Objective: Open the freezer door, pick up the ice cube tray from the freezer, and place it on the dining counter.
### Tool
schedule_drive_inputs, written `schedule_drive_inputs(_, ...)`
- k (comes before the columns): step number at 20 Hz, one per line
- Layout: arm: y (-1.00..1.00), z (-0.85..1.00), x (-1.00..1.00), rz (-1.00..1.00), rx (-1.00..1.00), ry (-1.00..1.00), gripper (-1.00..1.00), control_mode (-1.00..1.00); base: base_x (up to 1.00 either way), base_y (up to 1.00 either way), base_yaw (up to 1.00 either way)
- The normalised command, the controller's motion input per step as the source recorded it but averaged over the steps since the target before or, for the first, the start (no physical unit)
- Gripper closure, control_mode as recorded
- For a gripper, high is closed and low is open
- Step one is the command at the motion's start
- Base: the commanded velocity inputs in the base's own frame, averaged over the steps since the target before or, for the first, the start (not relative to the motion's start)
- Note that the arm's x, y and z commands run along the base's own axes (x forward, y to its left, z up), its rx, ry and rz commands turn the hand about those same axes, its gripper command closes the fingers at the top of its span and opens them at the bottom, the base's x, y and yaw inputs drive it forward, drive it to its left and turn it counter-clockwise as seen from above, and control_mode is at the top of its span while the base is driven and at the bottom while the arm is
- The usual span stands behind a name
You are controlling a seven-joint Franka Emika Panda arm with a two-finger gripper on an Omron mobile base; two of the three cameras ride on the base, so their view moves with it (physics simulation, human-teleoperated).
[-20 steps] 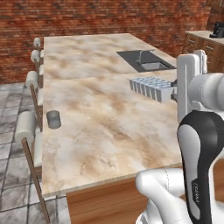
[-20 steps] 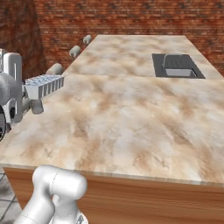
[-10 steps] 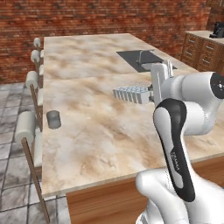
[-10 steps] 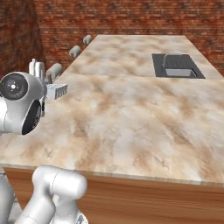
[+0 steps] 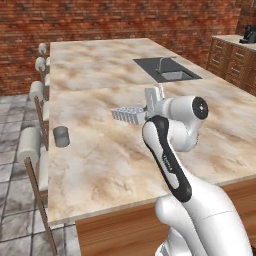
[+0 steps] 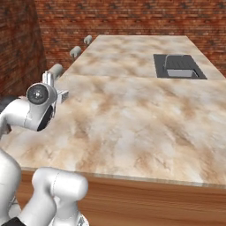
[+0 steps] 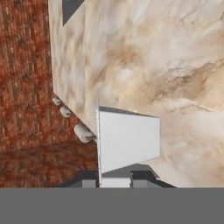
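My gripper is shut on one end of the ice cube tray, a small pale tray with a grid of cells. It holds the tray out to the left, a little above the dining counter, over the counter's middle. In the right base view the hand sits at the left with a bit of the tray sticking out beyond it. From the hand view the tray is a white slab rising from between the fingertips of the gripper, with marbled stone behind it. The freezer and the freezer door are out of view.
A small grey cup stands near the counter's left edge. The steel sink is inset at the far right. Padded stools line the left side. A wooden wall counter stands at the back right before a brick wall.
The arm has swung left over the counter, carrying the tray from near the sink toward the counter's middle. The grip has stayed shut.
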Motion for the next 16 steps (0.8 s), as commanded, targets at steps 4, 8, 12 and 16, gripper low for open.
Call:
schedule_drive_inputs(4,0.4,-0.63,0.98,0.01,0.0,0.06,1.0,-1.0,0.0,0.0,0.0)
schedule_drive_inputs(8,0.31,-0.53,0.86,0.04,0.0,0.18,1.0,-1.0,0.0,0.0,0.0)
schedule_drive_inputs(12,0.14,-0.61,0.81,0.08,0.0,0.09,1.0,-1.0,0.0,0.0,0.0)
schedule_drive_inputs(16,0.15,-0.83,0.71,0.09,0.0,0.0,1.0,-1.0,0.0,0.0,0.0)
